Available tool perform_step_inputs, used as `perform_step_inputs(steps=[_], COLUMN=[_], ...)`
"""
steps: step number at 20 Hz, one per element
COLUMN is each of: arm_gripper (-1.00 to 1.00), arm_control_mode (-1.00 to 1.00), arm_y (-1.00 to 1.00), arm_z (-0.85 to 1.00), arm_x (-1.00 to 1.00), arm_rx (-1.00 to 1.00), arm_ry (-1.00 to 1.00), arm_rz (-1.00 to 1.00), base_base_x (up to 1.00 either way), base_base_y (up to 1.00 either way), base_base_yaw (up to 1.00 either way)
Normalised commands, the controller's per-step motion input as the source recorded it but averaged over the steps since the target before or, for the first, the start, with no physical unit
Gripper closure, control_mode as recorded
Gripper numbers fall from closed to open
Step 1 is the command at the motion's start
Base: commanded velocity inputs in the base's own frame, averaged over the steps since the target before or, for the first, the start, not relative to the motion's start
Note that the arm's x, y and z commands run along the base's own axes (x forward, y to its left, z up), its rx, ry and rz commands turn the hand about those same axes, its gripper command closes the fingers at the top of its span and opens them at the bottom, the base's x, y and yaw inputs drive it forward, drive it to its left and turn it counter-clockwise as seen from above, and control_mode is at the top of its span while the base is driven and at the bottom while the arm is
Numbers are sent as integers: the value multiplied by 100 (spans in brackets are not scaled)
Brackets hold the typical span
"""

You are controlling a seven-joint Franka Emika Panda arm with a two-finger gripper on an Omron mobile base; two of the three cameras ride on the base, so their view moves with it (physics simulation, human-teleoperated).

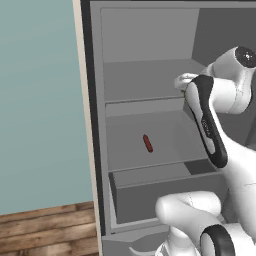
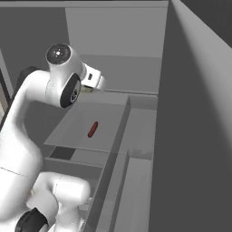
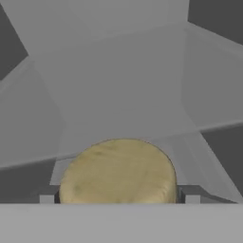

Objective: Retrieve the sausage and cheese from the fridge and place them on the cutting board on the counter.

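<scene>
Tool (image 3: 119, 199) closed on pale tan-yellow round cheese chunk (image 3: 118, 172) (likely firm, light); grip flat sides.

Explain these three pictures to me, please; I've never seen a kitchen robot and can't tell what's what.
A white jointed robot arm reaches into an open grey fridge. Two pictures come from cameras on its base, left and right behind the arm. The third looks along its tool, whose fingers are closed on either side of a round pale tan-yellow chunk of cheese; the cheese is gripped, as far as I can see. A small red-brown sausage lies on a lower grey shelf.
</scene>
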Motion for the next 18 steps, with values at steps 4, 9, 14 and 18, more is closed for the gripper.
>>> perform_step_inputs(steps=[4, 9, 14, 18], arm_gripper=[100, 100, 100, 100], arm_control_mode=[-100, -100, -100, -100], arm_y=[31, 42, 24, 4], arm_z=[24, 13, 3, 16], arm_x=[-100, -100, -84, -51], arm_rx=[-6, -8, -5, -1], arm_ry=[-2, -5, -5, -5], arm_rz=[0, 0, 0, 0], base_base_x=[0, 0, 0, 0], base_base_y=[0, 0, 0, 0], base_base_yaw=[0, 0, 0, 0])
